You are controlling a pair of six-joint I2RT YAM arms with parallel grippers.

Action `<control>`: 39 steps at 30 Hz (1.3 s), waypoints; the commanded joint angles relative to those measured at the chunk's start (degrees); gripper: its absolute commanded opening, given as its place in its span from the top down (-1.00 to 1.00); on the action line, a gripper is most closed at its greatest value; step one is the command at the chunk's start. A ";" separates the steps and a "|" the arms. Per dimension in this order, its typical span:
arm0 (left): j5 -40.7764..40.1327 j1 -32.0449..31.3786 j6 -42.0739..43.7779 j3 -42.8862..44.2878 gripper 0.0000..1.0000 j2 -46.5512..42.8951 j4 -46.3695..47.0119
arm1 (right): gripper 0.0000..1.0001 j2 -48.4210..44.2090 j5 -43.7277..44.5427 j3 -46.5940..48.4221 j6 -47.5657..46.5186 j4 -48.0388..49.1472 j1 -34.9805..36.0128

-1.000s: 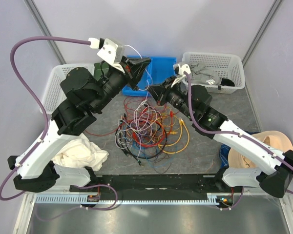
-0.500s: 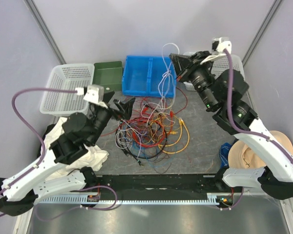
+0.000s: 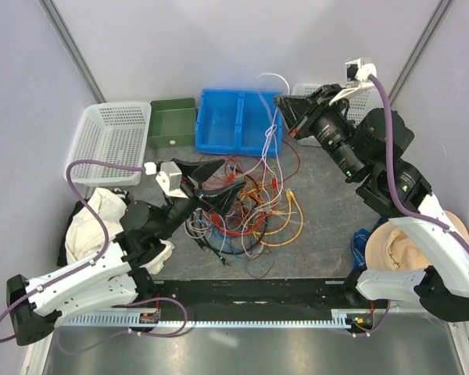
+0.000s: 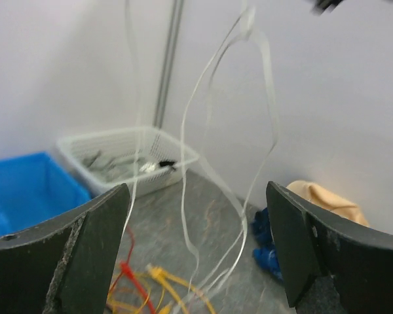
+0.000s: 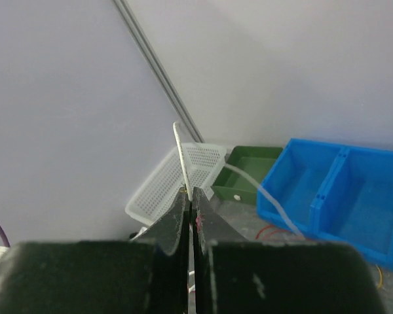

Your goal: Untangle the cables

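Grey tabletop [image 3: 328, 215], pale walls [image 3: 219, 47]; cables [image 3: 242, 209] heaped centrally; left gripper [image 3: 225, 178] fingers splayed; right gripper [image 5: 188, 196] tight on white cable [image 5: 181, 154].

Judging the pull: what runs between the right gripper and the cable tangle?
Only white cable strands, pinched in the shut right gripper, hang down to the tangle; the top view shows it.

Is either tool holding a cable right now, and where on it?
The right tool is shut on the white cable partway along, a long loop arching past its tip. The left tool is open, holding nothing.
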 commanded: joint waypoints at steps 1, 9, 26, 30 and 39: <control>8.53 -0.13 2.14 6.67 -0.83 2.26 13.73 | 1.00 -2.26 -1.16 -3.00 1.63 -2.93 0.18; 13.19 -0.13 7.59 16.35 -0.82 9.03 12.51 | 1.00 -2.62 -3.52 -6.43 2.50 -4.34 0.18; 11.89 -0.13 14.19 22.07 -0.60 19.32 8.11 | 1.00 -4.28 -8.54 -4.94 3.39 -7.07 0.18; 10.13 -0.13 16.12 23.04 -0.58 20.81 7.40 | 1.00 -4.64 -8.80 -5.64 3.38 -7.07 0.18; 8.63 -0.13 17.00 24.88 -0.22 24.68 7.75 | 1.00 -5.69 -9.24 -6.70 3.21 -6.89 0.18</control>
